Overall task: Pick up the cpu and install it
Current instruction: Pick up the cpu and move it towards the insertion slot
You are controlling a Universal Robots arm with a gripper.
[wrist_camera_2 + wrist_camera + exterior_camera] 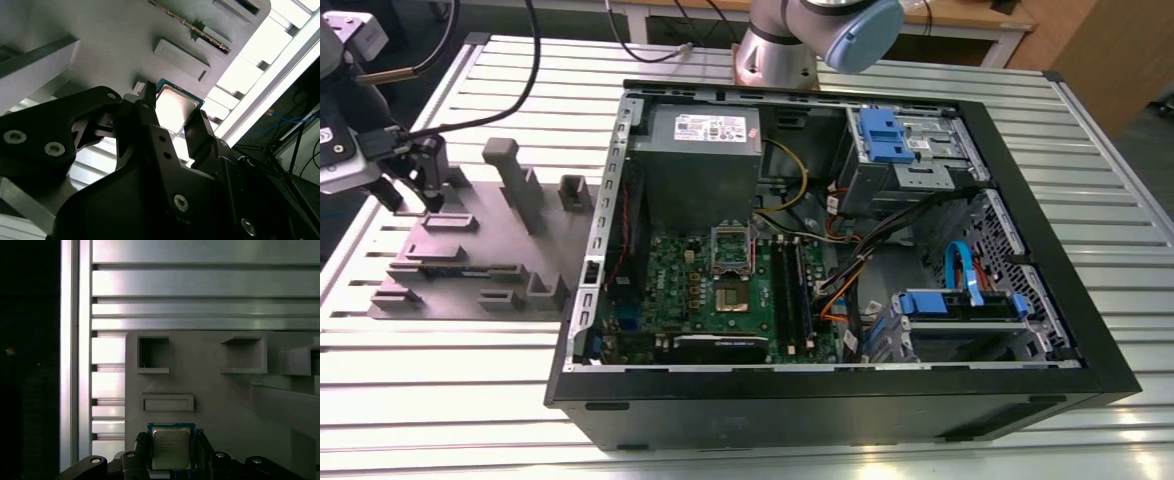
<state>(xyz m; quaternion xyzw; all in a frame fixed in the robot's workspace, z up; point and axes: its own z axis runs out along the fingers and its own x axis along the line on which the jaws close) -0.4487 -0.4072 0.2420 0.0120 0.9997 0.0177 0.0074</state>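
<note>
The tool (414,195) hangs at the exterior view's left over the grey parts tray (467,250) on the slatted worktop (454,350). Its fingers are closed on the cpu, one at each side, and hold it by its edges. In both wrist views the cpu is held flat above the tray, metal lid up, directly between the fingers; being square, it has no long axis, and its sides run parallel to the tray's pockets. The open computer case (854,400) stands well apart toward the exterior view's right.
</note>
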